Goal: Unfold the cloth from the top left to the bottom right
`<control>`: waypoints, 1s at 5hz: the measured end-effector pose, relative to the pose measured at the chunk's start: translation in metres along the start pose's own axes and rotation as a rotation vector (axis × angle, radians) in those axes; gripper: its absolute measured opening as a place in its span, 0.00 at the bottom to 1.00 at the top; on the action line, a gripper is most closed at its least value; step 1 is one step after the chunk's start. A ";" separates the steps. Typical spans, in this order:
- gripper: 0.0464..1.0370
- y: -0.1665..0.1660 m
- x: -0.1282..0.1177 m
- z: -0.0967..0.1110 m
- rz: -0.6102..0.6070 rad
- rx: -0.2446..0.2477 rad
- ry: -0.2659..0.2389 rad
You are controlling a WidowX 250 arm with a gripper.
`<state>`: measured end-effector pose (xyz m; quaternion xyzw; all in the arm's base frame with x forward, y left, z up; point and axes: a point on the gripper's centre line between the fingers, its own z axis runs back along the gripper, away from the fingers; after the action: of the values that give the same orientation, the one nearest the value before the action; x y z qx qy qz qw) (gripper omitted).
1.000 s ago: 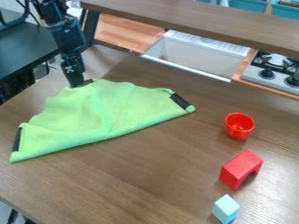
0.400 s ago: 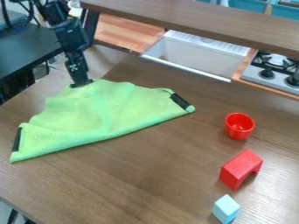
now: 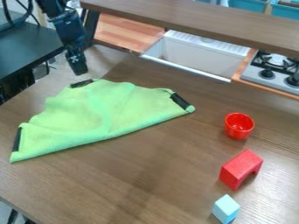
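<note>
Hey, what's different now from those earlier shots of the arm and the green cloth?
The tool has moved back from the green cloth's upper-left corner, baring its black patch. The folded cloth, red cup, red arch block and light blue block look unmoved.

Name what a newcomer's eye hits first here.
The bright green cloth, folded over and spread across the left of the brown tabletop. Next, the glossy red cup at right, with a red arch block and a pale blue block nearer the camera.
</note>
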<state>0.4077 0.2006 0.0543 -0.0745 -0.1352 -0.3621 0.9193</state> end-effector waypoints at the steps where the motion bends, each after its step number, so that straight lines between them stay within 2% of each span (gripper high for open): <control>1: 0.96 0.008 -0.001 -0.001 0.019 0.048 0.009; 3: 0.96 0.013 -0.009 -0.016 0.038 0.066 0.038; 5: 0.96 0.011 -0.008 -0.032 0.026 0.100 0.087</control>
<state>0.4161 0.2061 0.0211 -0.0142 -0.1119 -0.3456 0.9316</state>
